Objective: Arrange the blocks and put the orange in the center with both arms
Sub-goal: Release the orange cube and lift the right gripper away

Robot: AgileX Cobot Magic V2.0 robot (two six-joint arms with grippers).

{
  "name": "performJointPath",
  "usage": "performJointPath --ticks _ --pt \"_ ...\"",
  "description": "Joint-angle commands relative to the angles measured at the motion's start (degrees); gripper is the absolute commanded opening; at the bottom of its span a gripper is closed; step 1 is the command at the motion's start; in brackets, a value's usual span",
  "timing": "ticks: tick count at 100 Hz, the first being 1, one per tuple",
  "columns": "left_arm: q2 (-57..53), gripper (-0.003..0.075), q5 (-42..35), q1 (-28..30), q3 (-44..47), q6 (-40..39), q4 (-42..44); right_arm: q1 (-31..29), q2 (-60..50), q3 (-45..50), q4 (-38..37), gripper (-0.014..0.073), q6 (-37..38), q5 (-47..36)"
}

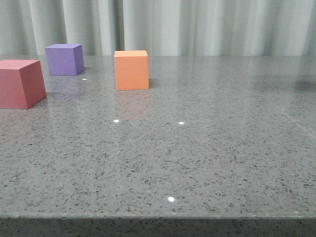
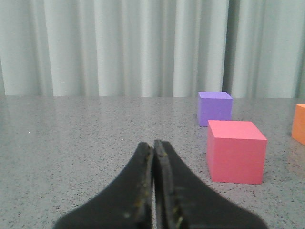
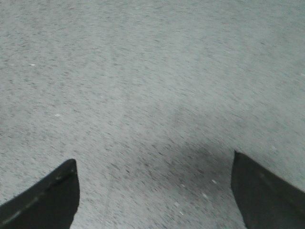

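The orange cube (image 1: 131,70) stands on the grey speckled table (image 1: 197,148), left of centre and towards the back. The purple cube (image 1: 64,59) stands further back and left. The pinkish-red cube (image 1: 19,83) stands at the left edge, nearer. Neither gripper shows in the front view. In the left wrist view my left gripper (image 2: 153,145) is shut and empty, low over the table; the pinkish-red cube (image 2: 235,151), the purple cube (image 2: 214,108) and an edge of the orange cube (image 2: 299,124) lie ahead of it. My right gripper (image 3: 153,164) is wide open above bare table, with no cube in its view.
A pale pleated curtain (image 1: 187,24) hangs behind the table. The table's front edge (image 1: 158,216) runs along the bottom of the front view. A faint shadow (image 1: 286,84) lies on the table at the far right.
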Motion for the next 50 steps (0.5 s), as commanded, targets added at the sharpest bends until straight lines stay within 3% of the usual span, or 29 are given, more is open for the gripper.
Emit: performJointPath --ticks 1,20,50 --pt "-1.9 -0.002 -4.5 0.0 2.5 -0.4 -0.2 -2.5 -7.9 6.7 -0.1 0.0635 -0.8 -8.4" --pt "-1.9 -0.002 -4.5 0.0 2.5 -0.4 -0.2 -6.2 -21.5 26.8 -0.1 0.0635 -0.8 -18.7" --pt "-1.9 -0.002 -4.5 0.0 2.5 -0.4 -0.2 -6.3 -39.3 52.4 -1.4 0.0635 -0.8 -38.5"
